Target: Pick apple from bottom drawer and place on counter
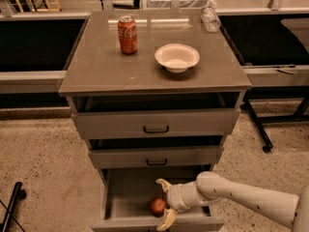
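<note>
The bottom drawer (110, 203) stands pulled far out of the grey cabinet, and the apple (157, 207) lies on its floor, towards the front and a little right of the middle. The hand (162, 203) is down inside this drawer, reaching in from the right on a pale arm (241, 197). Its two yellowish fingers (167, 219) are spread wide apart, one pointing up towards the back of the drawer and the other curving down over the front edge. The apple sits at the mouth of the gap between them, just left of the palm. I cannot tell whether either finger touches the fruit; nothing is clamped on it.

Above, the middle drawer (193, 156) and the top drawer (116, 123) each show a dark handle and a dark slot over the front panel, so both sit slightly out.

The worktop (101, 66) carries three things. A red can (127, 35) stands upright about midway between front and back, left of centre. A white bowl (176, 57) rests right of centre, well apart from the can. A clear bottle (211, 19) is at the back right corner.

The cabinet stands on a speckled floor (43, 158).
</note>
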Tool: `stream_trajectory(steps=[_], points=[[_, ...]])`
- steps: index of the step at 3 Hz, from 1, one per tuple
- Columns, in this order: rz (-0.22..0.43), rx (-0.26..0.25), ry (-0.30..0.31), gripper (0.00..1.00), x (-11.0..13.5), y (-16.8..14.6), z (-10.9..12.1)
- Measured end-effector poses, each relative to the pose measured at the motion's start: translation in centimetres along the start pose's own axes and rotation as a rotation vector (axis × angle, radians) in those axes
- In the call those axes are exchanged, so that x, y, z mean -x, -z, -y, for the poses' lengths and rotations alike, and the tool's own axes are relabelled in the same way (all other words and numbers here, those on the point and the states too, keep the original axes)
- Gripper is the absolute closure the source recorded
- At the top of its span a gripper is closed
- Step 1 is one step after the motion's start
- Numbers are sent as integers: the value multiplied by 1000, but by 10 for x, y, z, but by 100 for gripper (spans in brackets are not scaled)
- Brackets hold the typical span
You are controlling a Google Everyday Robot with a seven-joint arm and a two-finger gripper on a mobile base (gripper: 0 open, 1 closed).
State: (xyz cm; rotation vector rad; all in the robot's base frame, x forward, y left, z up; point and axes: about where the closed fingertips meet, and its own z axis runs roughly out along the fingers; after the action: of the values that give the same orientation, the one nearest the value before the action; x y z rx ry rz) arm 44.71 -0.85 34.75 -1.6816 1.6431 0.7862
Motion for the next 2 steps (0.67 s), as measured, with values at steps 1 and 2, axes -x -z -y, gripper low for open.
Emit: stream_trajectory(steps=[1, 2], points=[[0, 0, 0, 0, 0, 0, 0], [25, -65, -48, 0, -42, 2, 8]])
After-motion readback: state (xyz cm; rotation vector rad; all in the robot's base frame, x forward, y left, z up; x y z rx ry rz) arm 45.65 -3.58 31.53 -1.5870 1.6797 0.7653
